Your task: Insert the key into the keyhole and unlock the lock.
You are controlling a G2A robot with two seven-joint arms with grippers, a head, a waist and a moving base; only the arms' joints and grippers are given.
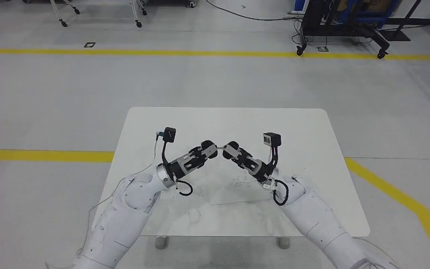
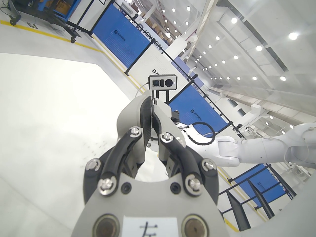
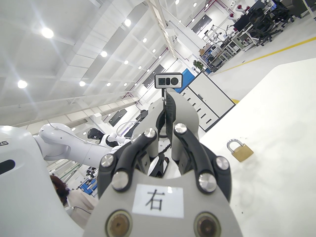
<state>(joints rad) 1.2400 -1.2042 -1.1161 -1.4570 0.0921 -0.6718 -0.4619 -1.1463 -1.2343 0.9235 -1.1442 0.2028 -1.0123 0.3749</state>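
- Claws meet tip to tip above mid-table: the left claw [image 2: 151, 118] has its jaws pressed together, with a thin key bridging its tips and the right claw's.
- The right claw [image 3: 166, 115] is likewise closed, jaws flat against each other. The thin key sits pinched at the tips between the two claws.
- The lock [image 3: 240, 151], a brass padlock, lies flat on the table [image 3: 271, 99] near the right claw. It is apart from the claw and untouched, its shackle looking seated in the body.
- Judged from this, the job is at its start: the lock is not yet picked up or steadied, nothing has entered the keyhole, and the shackle is not sprung.
- Left to do: hold the lock, line up the key, insert and turn.
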